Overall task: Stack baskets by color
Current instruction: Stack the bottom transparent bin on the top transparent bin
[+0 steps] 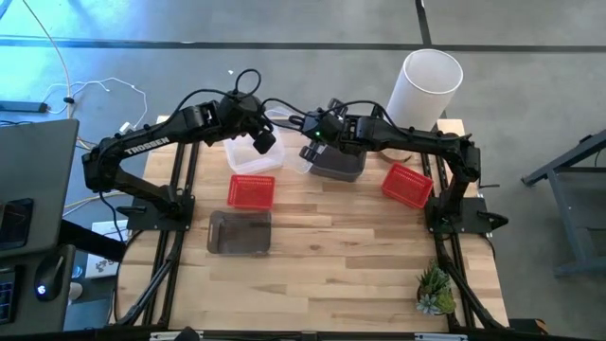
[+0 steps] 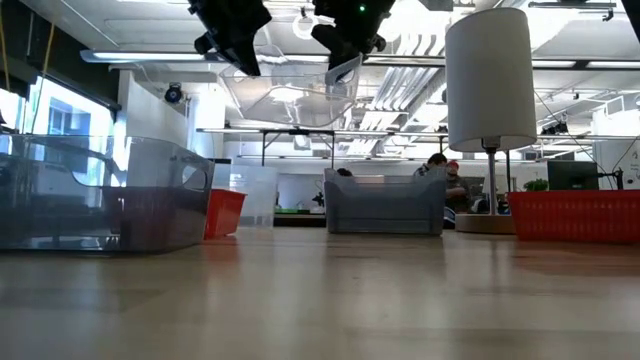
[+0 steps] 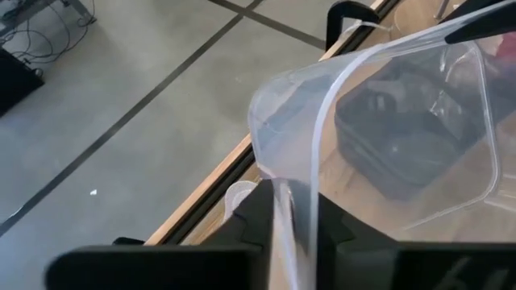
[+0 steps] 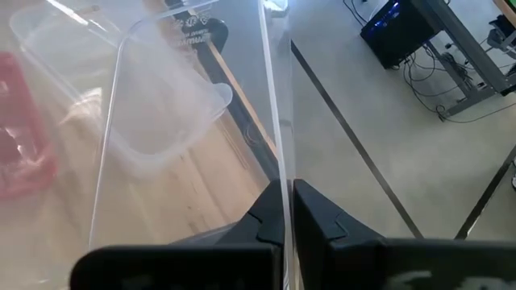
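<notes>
A clear basket [image 2: 290, 100] hangs high above the table between my two grippers, its opening up. My left gripper [image 3: 294, 234] is shut on one end of it and my right gripper [image 4: 286, 213] on the other. Below them a second clear basket [image 1: 248, 153] rests on its base on the table. A red basket [image 1: 251, 191] and a dark grey basket [image 1: 240, 232] sit nearer the front. Another dark grey basket [image 1: 338, 163] and another red basket [image 1: 407, 185] sit to the right. My left gripper pinches the clear basket's end wall at its rim [image 3: 284, 189], one finger inside and one outside, slanting down from the table's left. My right gripper pinches the opposite wall's rim [image 4: 280, 173] between its two fingers, slanting down from the right. The basket hangs clear of the table.
A tall white cylinder [image 1: 426, 85] stands at the table's far right corner. A small green plant [image 1: 436, 289] sits at the near right corner. Bare wood lies across the table's front middle.
</notes>
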